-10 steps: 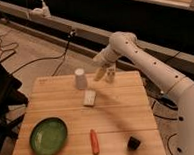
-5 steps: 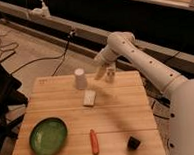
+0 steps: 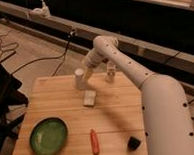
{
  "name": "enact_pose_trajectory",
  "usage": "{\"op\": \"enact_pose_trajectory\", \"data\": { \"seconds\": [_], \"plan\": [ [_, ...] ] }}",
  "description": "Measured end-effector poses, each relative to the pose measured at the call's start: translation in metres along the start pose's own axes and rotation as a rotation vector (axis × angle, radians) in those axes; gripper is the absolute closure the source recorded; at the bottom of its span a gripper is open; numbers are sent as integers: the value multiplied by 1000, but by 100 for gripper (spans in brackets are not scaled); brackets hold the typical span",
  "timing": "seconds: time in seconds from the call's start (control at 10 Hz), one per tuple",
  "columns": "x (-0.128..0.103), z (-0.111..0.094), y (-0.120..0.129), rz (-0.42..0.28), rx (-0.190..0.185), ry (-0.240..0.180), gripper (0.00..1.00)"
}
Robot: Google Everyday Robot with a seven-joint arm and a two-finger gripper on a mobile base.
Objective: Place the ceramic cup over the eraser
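Since the earlier frames, the gripper (image 3: 88, 70) is shifting leftward across the far edge of the wooden table (image 3: 57, 102), drawing away from the small white bottle (image 3: 110, 71) and closing on the ceramic cup (image 3: 80, 79). Nothing else on the table is changing position.

The gripper is now hanging just beside the cup's upper right side, with its jaws standing open and gripping nothing. Whether a finger is touching the cup wall cannot be told. The white arm (image 3: 119, 60) is reaching in from the right, bending at its elbow above the table's far edge and angling down to the left towards the cup.

The ceramic cup is standing upright near the far edge of the table, left of the bottle and apart from it. The eraser (image 3: 133, 143) is sitting at the near right corner of the table, well apart from the cup and uncovered.

A flat white block (image 3: 90, 98) is lying just in front of the cup. A green plate (image 3: 48, 137) is resting at the near left. An orange-red stick-shaped item (image 3: 94, 141) is lying between the plate and the eraser, near the front edge.
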Motion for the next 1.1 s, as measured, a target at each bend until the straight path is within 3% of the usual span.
{"op": "enact_pose_trajectory", "data": {
  "seconds": [0.4,0.8,1.0,1.1],
  "plan": [
    [-6,40,-21,26,-9,-88,20],
    [18,67,-28,78,-24,-130,20],
    [29,73,-26,88,-33,-134,30],
    [31,74,-25,85,-39,-138,43]
  ]
}}
